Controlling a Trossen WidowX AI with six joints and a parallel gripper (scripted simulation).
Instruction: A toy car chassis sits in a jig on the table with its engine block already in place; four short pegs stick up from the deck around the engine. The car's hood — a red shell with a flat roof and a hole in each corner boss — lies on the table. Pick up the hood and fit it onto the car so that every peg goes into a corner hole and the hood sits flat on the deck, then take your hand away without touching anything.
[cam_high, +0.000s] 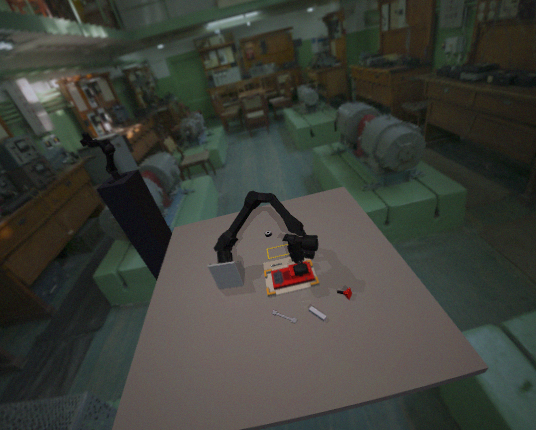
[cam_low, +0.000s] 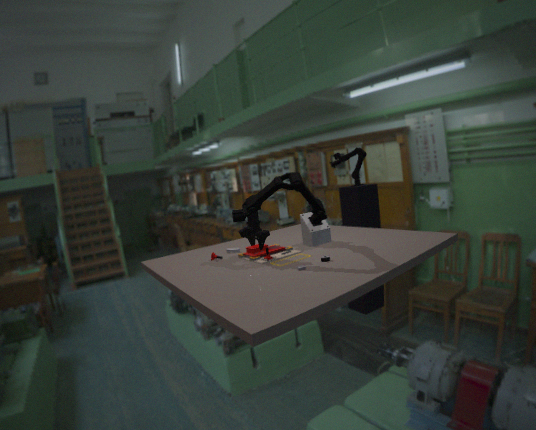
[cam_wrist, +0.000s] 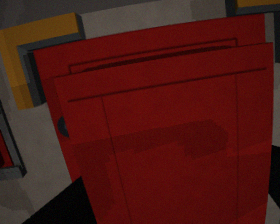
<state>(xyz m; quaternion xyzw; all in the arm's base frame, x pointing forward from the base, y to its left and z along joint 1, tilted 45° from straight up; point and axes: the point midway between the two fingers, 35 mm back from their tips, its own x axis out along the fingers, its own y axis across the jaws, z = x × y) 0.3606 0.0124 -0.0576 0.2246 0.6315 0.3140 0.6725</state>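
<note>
- Grey arm base stands at the left, beside the jig.
- Red hood lies over the jig's car, pinched by the gripper.
- Small red object lies well apart, rightward.

The arm is matte black throughout — slim jointed links, blocky wrist housing — rising from a pale grey box-shaped base.

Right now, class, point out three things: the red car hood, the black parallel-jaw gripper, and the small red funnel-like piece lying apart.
Red car hood (cam_high: 286, 276): top view, flat roof.
Black parallel-jaw gripper (cam_high: 300, 269): top view, between its fingertips.
Small red piece (cam_high: 346, 292): top view, its body.
</note>
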